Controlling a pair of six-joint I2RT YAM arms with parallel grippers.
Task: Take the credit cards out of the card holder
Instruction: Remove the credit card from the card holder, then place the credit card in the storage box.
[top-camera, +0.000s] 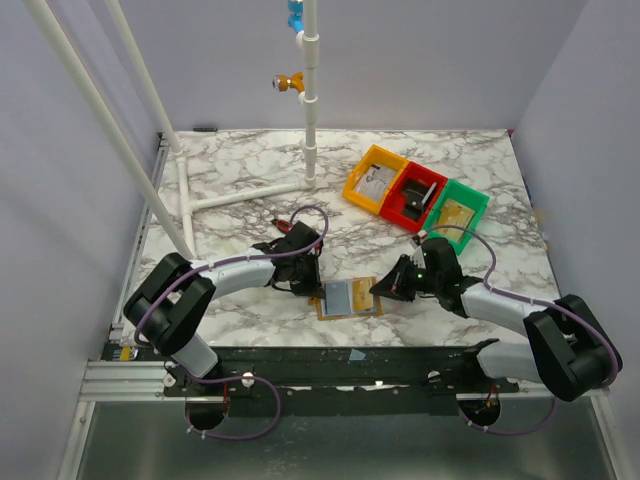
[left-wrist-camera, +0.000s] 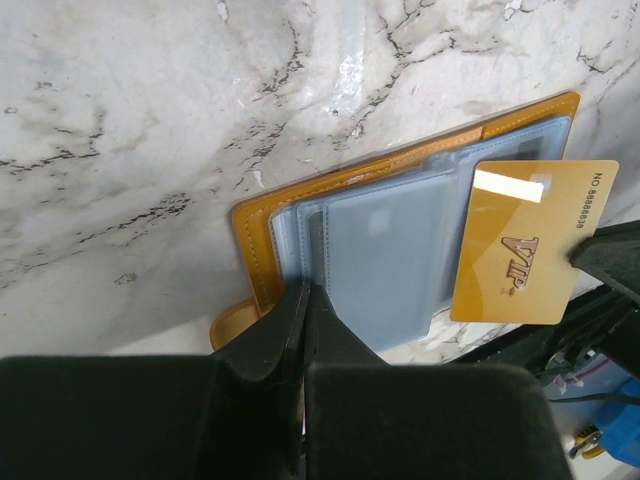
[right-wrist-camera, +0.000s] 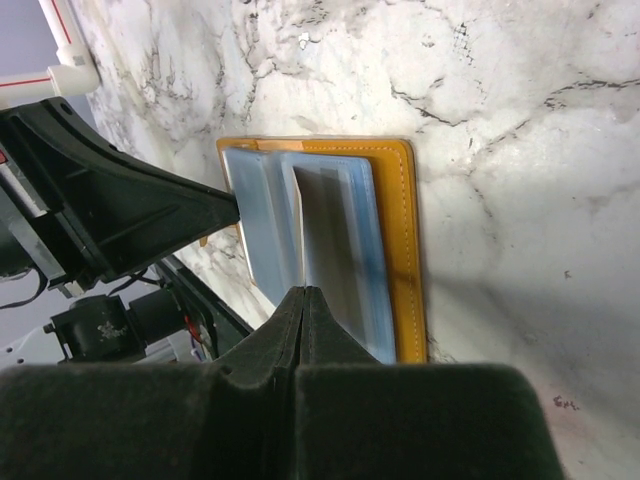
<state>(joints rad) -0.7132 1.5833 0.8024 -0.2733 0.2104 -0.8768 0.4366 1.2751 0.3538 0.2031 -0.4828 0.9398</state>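
Note:
The card holder (top-camera: 338, 299) lies open near the table's front edge, mustard-brown with grey-blue sleeves (left-wrist-camera: 380, 250). My left gripper (top-camera: 311, 284) is shut, and its tips (left-wrist-camera: 305, 290) rest on the lining by the holder's left border. My right gripper (top-camera: 378, 289) is shut on a gold credit card (left-wrist-camera: 530, 240) marked VIP, holding it by its right edge over the holder's right half. In the right wrist view that card (right-wrist-camera: 315, 225) runs almost edge-on away from the shut tips (right-wrist-camera: 305, 292), above the holder (right-wrist-camera: 405, 250). Whether its far end is still in a sleeve is unclear.
Orange (top-camera: 374, 177), red (top-camera: 415, 196) and green (top-camera: 459, 210) bins stand in a row at the back right, each with something inside. A white pipe frame (top-camera: 311, 110) rises at the back centre and left. The table's black front rail (top-camera: 350, 352) lies just below the holder.

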